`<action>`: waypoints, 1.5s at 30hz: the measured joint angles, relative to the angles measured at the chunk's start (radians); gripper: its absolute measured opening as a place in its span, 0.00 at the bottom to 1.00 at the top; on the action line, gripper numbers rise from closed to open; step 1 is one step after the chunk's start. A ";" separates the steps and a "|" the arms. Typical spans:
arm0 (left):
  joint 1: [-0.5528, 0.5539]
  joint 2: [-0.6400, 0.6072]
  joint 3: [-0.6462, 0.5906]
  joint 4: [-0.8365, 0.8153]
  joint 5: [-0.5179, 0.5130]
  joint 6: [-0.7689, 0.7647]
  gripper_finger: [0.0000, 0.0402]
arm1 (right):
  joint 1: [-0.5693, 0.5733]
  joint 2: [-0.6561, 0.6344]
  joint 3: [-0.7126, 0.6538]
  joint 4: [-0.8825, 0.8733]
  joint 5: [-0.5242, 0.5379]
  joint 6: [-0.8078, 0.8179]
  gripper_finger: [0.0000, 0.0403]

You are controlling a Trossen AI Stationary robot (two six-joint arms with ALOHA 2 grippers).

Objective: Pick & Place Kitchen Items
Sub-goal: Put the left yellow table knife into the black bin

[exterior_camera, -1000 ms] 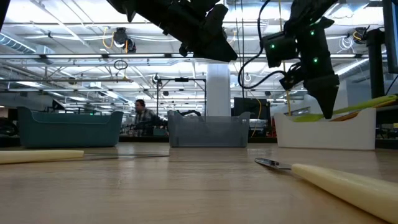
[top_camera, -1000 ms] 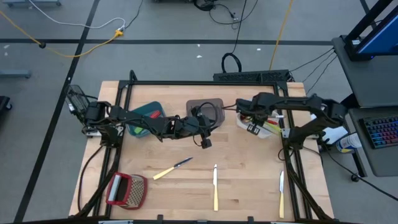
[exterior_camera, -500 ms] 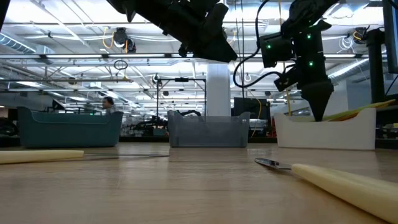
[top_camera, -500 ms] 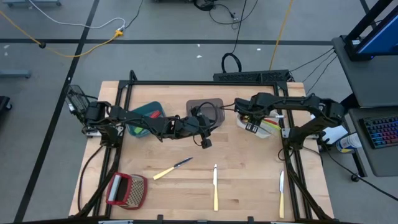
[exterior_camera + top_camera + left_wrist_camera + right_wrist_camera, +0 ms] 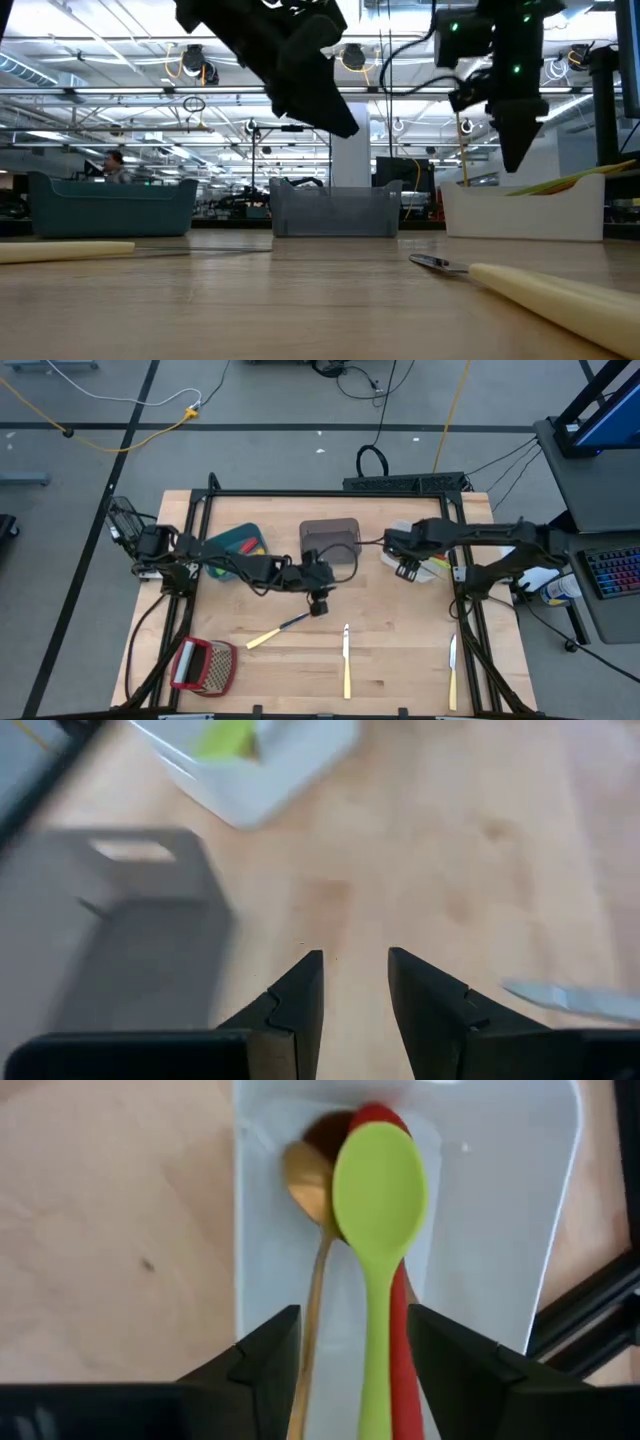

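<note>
Holding: white bin (image 5: 500, 1210) — green spoon (image 5: 378, 1230) over red spoon (image 5: 400, 1340), gold spoon (image 5: 310, 1190) alongside, lengthwise | right end effector (image 5: 350, 1350) above, fingers apart, empty | left end effector (image 5: 355, 990) parted over table (image 5: 480, 850)

In the high view, bare table (image 5: 400, 650) lies open between the 3 cream-handled knives (image 5: 346, 660) at the lower centre. The red-framed grater (image 5: 203, 665) blocks the lower left. The teal bin (image 5: 236, 550), grey bin (image 5: 331, 540) and white bin (image 5: 425, 560) fill the upper band.
</note>
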State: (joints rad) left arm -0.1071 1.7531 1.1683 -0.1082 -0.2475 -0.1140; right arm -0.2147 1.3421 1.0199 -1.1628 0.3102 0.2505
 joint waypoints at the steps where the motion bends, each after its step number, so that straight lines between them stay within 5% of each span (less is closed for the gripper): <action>1: -0.009 0.000 0.000 -0.016 0.020 -0.022 0.30 | 0.016 -0.017 0.000 0.002 0.000 0.022 0.43; 11: -0.146 0.000 0.000 -0.319 0.068 -0.300 0.30 | 0.208 -0.136 0.000 0.233 0.001 0.130 0.40; 25: -0.312 -0.005 0.000 -0.640 0.067 -0.572 0.30 | 0.370 -0.067 -0.001 0.654 0.001 0.027 0.40; 38: -0.407 -0.005 -0.004 -0.688 0.073 -0.599 0.30 | 0.377 0.026 -0.001 0.672 -0.001 0.014 0.40; 45: -0.402 -0.006 -0.131 -0.606 0.137 -0.675 0.30 | 0.381 0.033 -0.001 0.669 -0.001 0.014 0.40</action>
State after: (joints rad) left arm -0.5093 1.7473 1.0369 -0.7144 -0.1109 -0.7888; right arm 0.1665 1.3754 1.0191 -0.4942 0.3096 0.2649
